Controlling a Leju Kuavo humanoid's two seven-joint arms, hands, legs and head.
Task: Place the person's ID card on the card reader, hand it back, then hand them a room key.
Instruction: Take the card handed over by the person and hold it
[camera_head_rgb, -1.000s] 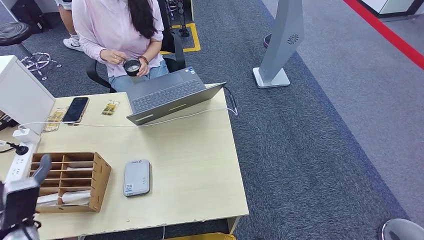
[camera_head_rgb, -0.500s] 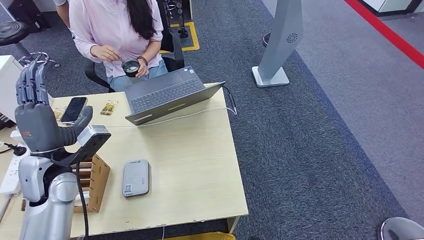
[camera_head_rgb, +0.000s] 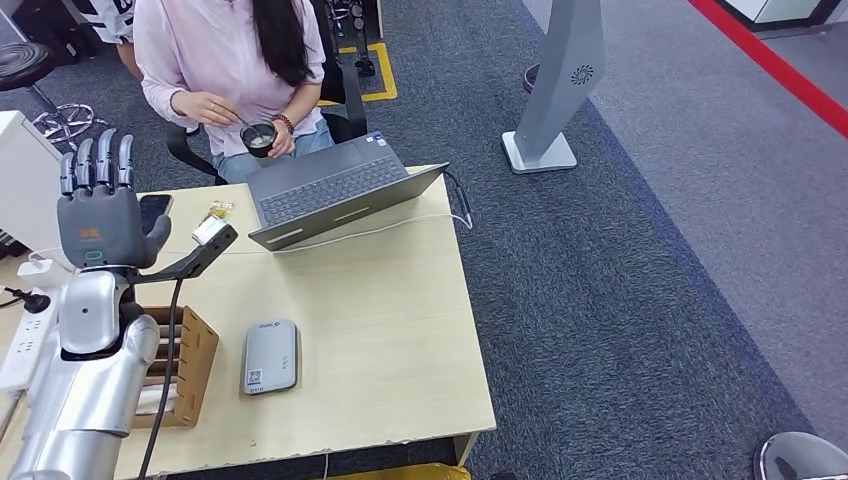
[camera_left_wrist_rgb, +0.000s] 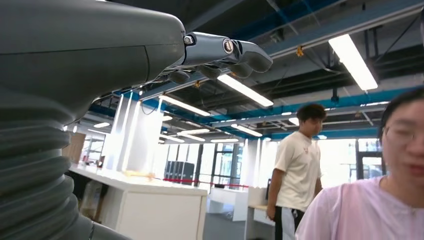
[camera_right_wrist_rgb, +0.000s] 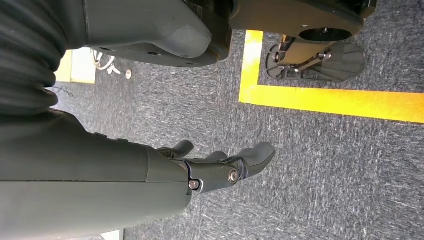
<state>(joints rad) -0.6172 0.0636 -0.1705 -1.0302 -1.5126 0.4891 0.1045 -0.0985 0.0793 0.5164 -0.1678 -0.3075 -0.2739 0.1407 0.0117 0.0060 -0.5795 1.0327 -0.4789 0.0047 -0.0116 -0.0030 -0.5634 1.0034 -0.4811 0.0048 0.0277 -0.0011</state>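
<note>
My left hand (camera_head_rgb: 100, 215) is raised over the table's left side, fingers spread, holding nothing. In the left wrist view its fingers (camera_left_wrist_rgb: 225, 52) point level toward the right, above the seated person (camera_left_wrist_rgb: 370, 205). The grey card reader (camera_head_rgb: 271, 356) lies flat on the table, right of the wooden card organizer (camera_head_rgb: 190, 360), whose slots hold white cards. The person (camera_head_rgb: 225, 60) sits behind the table holding a small black cup (camera_head_rgb: 259, 138). My right hand (camera_right_wrist_rgb: 215, 167) hangs over the grey carpet, fingers loosely extended and holding nothing.
An open grey laptop (camera_head_rgb: 335, 185) with a white cable stands at the table's far side. A phone (camera_head_rgb: 152, 208) and a small packet (camera_head_rgb: 216, 211) lie beside my hand. A power strip (camera_head_rgb: 22, 340) sits at the left edge. A second person (camera_left_wrist_rgb: 300, 165) stands behind.
My left arm has risen from the lower left corner to reach over the table's left side, moving slightly away from me. The person's hands shifted a little around the cup.
</note>
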